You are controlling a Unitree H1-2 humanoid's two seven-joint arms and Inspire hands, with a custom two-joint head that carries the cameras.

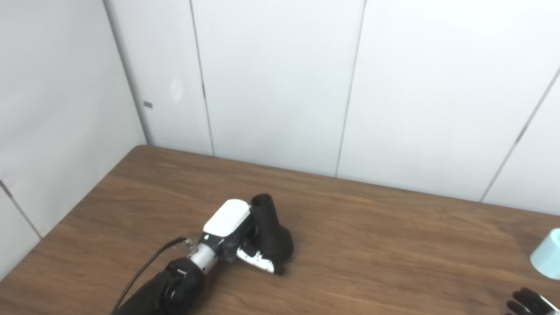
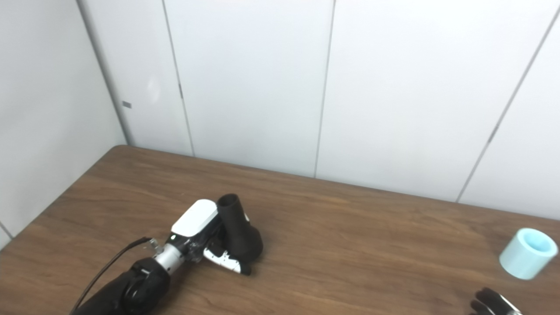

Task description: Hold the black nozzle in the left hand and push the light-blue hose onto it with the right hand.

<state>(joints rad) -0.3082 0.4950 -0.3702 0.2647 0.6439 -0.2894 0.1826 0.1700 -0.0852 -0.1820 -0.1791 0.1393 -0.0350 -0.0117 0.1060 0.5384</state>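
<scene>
The black nozzle [image 1: 270,234] stands on the wooden table [image 1: 372,245], its wide base down and its narrow open end pointing up and away. My left hand [image 1: 238,238] is beside it on its left, fingers curled against the base; it looks closed on the nozzle. The light-blue hose piece [image 2: 528,253], a short wide tube, lies on the table at the far right, open end up. My right hand [image 2: 494,304] shows only as dark fingertips at the bottom right edge, below and left of the hose, apart from it.
White wall panels [image 1: 280,87] rise behind the table's far edge and along its left side. A black cable [image 1: 144,271] runs along my left forearm.
</scene>
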